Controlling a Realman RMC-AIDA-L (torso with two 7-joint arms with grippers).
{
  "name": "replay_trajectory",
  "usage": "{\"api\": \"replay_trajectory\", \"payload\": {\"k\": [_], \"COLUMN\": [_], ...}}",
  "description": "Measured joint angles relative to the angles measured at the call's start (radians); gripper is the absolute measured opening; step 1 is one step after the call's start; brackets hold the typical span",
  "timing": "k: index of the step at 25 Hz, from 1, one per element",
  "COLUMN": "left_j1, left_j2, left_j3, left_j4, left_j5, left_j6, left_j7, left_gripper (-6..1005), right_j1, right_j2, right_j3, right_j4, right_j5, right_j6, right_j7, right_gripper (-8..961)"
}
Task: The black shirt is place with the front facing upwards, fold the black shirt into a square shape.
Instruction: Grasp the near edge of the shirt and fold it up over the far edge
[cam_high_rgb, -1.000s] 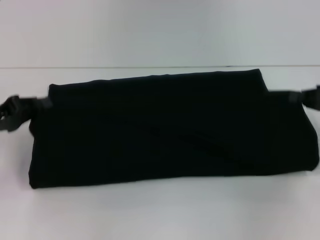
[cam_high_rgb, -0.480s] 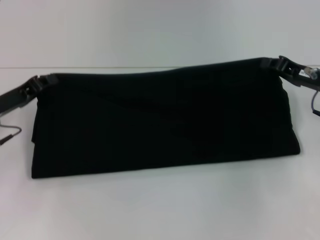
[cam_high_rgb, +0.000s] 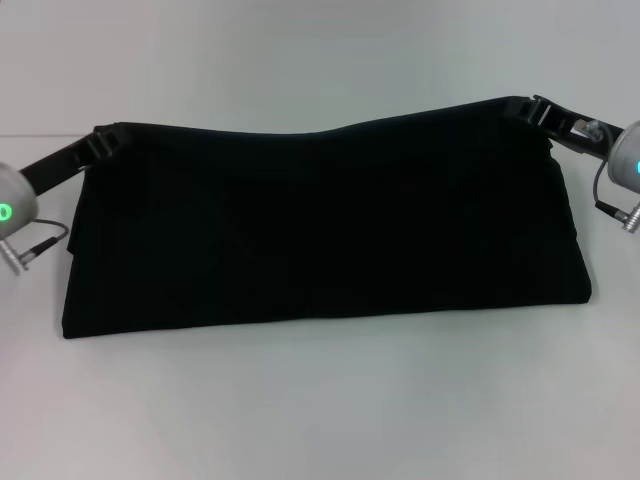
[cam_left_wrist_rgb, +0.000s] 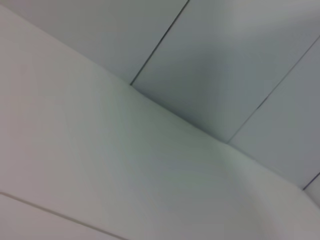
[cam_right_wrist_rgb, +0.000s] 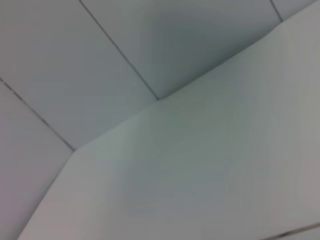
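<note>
The black shirt (cam_high_rgb: 320, 230) is folded into a long wide band across the white table (cam_high_rgb: 320, 400); no letters or label show. Its near edge lies on the table and its far edge is held up between my two grippers, sagging in the middle. My left gripper (cam_high_rgb: 103, 143) is shut on the far left corner. My right gripper (cam_high_rgb: 530, 107) is shut on the far right corner, slightly higher. Both wrist views show only bare table and wall panels, with no shirt or fingers.
The table's far edge (cam_high_rgb: 60, 134) meets a pale wall behind the shirt. Bare white table surface lies in front of the shirt. Each arm's grey wrist, with a green light on the left one and a blue light on the right, shows at the picture's sides (cam_high_rgb: 8, 210) (cam_high_rgb: 630, 160).
Both grippers have moved away from me and inward with the shirt's far corners. The far edge now sags in the middle and the shirt's near right corner has drawn in.
</note>
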Motion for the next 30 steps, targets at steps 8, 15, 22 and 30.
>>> {"api": "replay_trajectory", "payload": {"k": [8,15,22,30], "left_j1": [-0.030,-0.038,-0.041,-0.031], "left_j2": [-0.042,-0.059,-0.075,-0.077], "left_j3": [0.016,0.019,0.018,0.017], "left_j4": [-0.011,-0.059,-0.111,-0.112], "left_j5": [-0.064,-0.157,-0.346,-0.348], "left_j6": [-0.124,-0.156,-0.181,-0.180], "left_j7": [0.120,0.265,0.470,0.474], "left_gripper": [144,168,192,302], "right_j1": [0.029,0.047,0.051,0.054], "right_j2": [0.008,0.011,0.012,0.013], "right_j3": [-0.002,-0.002,-0.002,-0.002], "right_j4": [0.075,0.133,0.172,0.190], "right_j5": [0.096,0.242,0.423,0.493], "right_j6": [0.107,0.198,0.198,0.211], "right_j7": [-0.158,-0.345,-0.537,-0.571], "right_gripper": [58,75,311,475]}}
